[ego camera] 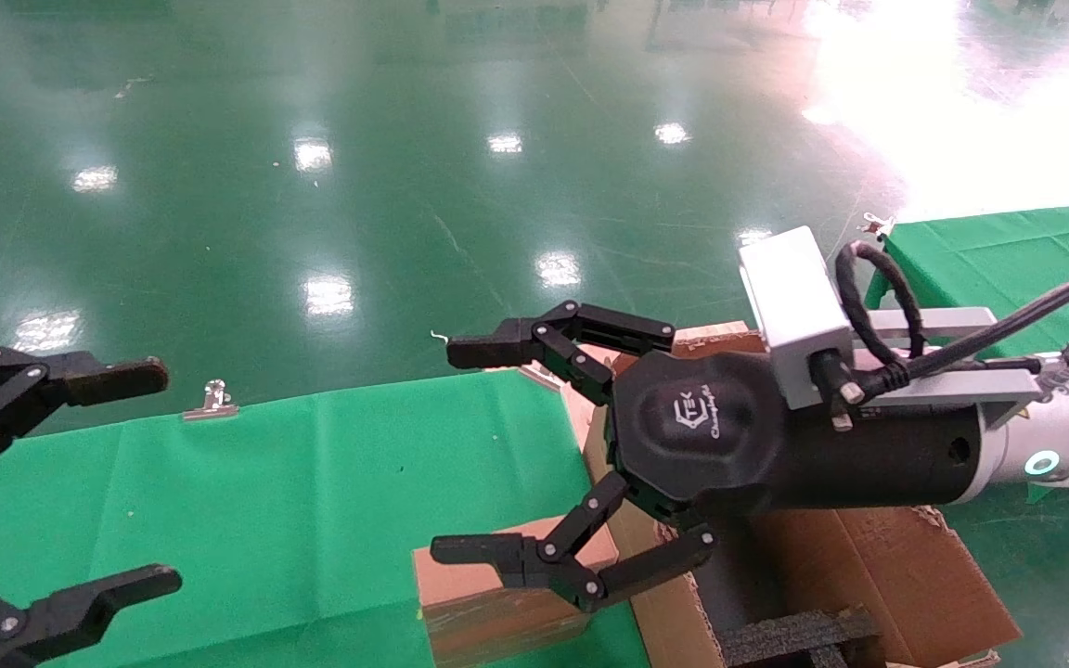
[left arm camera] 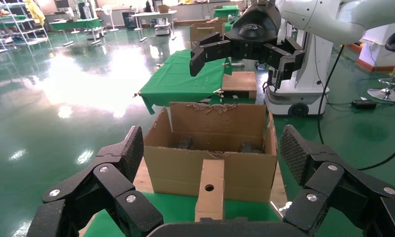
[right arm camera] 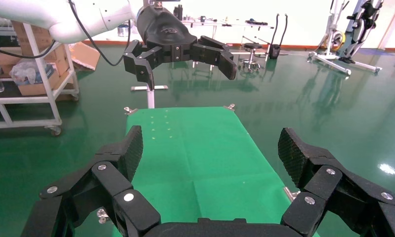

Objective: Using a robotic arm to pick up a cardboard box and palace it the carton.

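Note:
The small brown cardboard box [ego camera: 488, 594] lies on the green table [ego camera: 312, 482] next to the carton; its face with the round hole [left arm camera: 209, 187] shows in the left wrist view. The carton [ego camera: 869, 557] stands open at the table's right end, with ragged flaps [left arm camera: 210, 163] and black foam [ego camera: 794, 640] inside. My right gripper [ego camera: 456, 450], on the white arm, hangs open above the cardboard box, holding nothing; its wrist view shows only green cloth between the fingers [right arm camera: 211, 148]. At the left edge my left gripper [ego camera: 154, 478] is open and empty, facing the box and carton [left arm camera: 212, 148].
Metal clips [ego camera: 212, 401] pin the cloth at the table's far edge. A second green-covered table [ego camera: 1008, 250] stands to the right. Shiny green floor lies beyond. The left wrist view shows a robot base [left arm camera: 304, 94] behind the carton.

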